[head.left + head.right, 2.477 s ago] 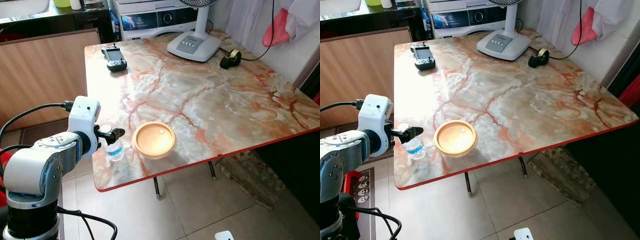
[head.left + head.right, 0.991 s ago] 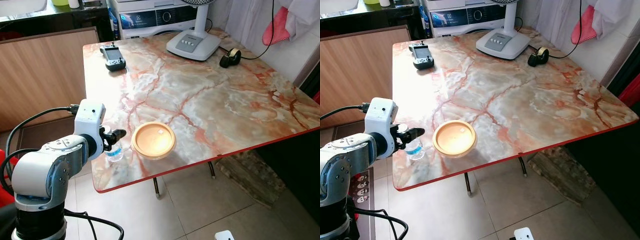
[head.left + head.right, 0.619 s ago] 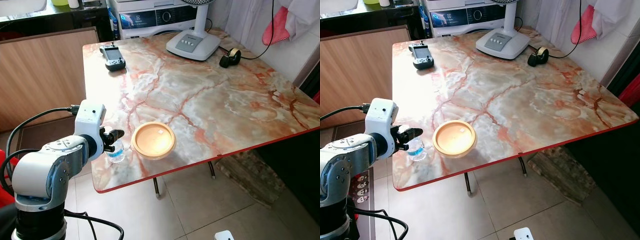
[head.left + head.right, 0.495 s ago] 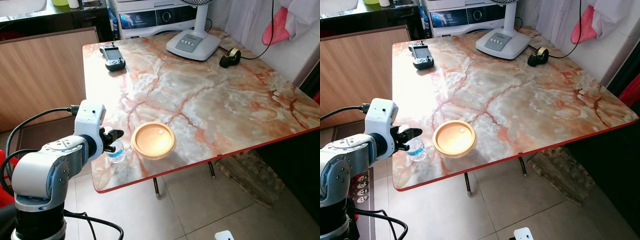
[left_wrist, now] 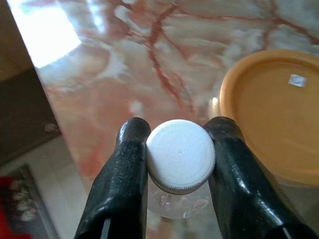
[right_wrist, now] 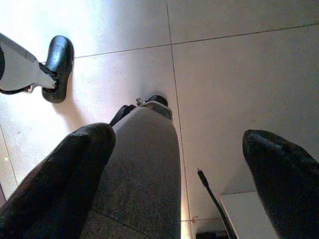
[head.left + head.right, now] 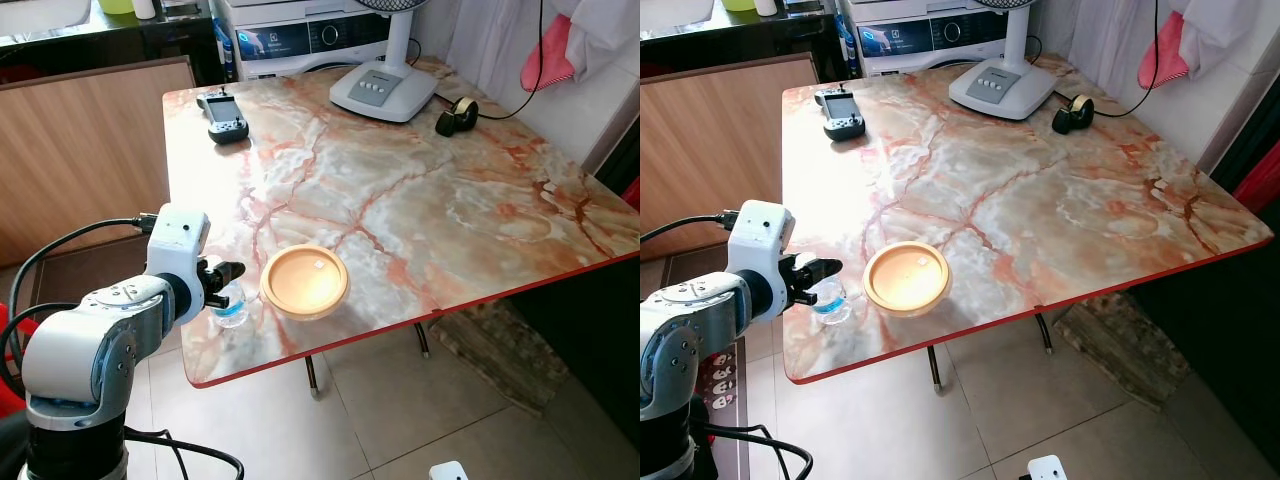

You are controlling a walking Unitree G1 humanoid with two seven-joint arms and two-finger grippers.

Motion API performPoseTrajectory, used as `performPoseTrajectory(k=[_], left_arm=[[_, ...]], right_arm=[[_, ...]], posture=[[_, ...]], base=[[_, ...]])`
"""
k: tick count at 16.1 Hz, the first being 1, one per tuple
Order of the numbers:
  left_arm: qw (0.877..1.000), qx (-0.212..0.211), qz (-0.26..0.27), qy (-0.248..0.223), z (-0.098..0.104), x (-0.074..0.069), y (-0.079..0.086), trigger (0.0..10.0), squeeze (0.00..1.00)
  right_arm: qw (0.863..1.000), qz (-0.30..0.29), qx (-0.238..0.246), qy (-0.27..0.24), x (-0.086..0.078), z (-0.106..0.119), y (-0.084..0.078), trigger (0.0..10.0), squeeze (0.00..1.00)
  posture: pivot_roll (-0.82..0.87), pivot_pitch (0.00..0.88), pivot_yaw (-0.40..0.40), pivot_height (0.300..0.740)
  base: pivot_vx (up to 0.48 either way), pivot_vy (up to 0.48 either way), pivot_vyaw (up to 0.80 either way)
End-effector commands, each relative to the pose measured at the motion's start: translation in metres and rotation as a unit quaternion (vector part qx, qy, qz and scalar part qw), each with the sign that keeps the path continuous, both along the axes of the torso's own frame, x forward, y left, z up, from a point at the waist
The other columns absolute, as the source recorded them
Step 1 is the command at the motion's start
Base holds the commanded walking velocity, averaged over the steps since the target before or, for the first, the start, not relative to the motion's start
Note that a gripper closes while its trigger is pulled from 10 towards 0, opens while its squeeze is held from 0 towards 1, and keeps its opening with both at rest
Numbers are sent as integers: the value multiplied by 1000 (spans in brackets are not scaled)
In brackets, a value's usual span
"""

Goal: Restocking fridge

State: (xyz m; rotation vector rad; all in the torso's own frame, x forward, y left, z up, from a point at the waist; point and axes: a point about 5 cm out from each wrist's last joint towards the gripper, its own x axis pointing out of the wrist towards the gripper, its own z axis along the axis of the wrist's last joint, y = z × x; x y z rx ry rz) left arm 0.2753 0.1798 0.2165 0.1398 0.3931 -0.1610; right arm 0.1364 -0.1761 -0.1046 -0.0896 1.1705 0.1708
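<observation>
— Where is your water bottle [image 7: 230, 303] sitting right now?

— Lower left of the left eye frame, upright on the marble counter [image 7: 420, 200], near its front corner and just beside the orange plate [image 7: 304, 281]. You can judge why it is taken there: it stands near the counter's edge, where your left arm can get at it.

— And the left gripper [image 5: 179, 164]?

— Your two black fingers [image 5: 122, 184] sit on either side of the white cap [image 5: 180, 155], touching it on both sides in the wrist picture. So the jaws are narrowed to the cap's width and pinch the bottle at its top, not its clear body. Holding it by the cap keeps the fingers off the plate rim next to it.

— The right gripper [image 6: 179, 164]?

— It hangs idle over the tiled floor [image 6: 239, 74], fingers spread wide, holding nothing.

— Anything else on the counter?

— A handheld controller [image 7: 225, 115] at upper left, a fan base [image 7: 385, 90] and a tape roll [image 7: 458, 115] at the top, all well apart from the bottle.
</observation>
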Motion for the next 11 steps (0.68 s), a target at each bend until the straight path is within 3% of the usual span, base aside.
performPoseTrajectory(k=[1,4,5,6,7,8,9,10,11], left_arm=[[998,36,43,-27,4,3,13,0,0],[987,57,123,-82,16,6,39,0,0],[981,73,147,-104,22,5,48,4000,0],[973,89,171,-126,27,4,57,10000,0],[967,100,186,-140,27,2,66,10000,0],[962,88,220,-135,9,-2,84,10000,0],[962,77,239,-108,-19,-6,99,10000,0],[955,67,281,-62,-59,-20,121,10000,0],[948,60,309,-36,-80,-29,130,10000,0]], right_arm=[[1000,-6,-5,13,-9,-3,-2,10000,0],[1000,-11,-4,14,-11,-4,0,10000,0],[1000,-16,-3,12,-11,-4,0,10000,0],[1000,-19,-3,12,-12,-4,1,10000,0],[1000,-21,-3,12,-13,-4,1,10000,0],[1000,-24,-3,12,-14,-5,2,10000,0],[1000,-26,-4,12,-14,-5,2,10000,0],[1000,-29,-3,10,-15,-5,3,10000,0],[999,-33,-5,8,-15,-5,2,10000,0]], posture=[[201,84,-19,740],[199,73,-11,740],[199,69,-9,740],[198,65,-6,740],[196,58,-2,740],[193,52,3,740],[191,48,2,740],[174,45,4,740],[175,38,4,740]], base=[[0,0,0],[0,0,0],[0,0,0],[0,0,0],[0,0,0],[0,0,0],[0,0,0],[0,0,0],[0,0,0]])
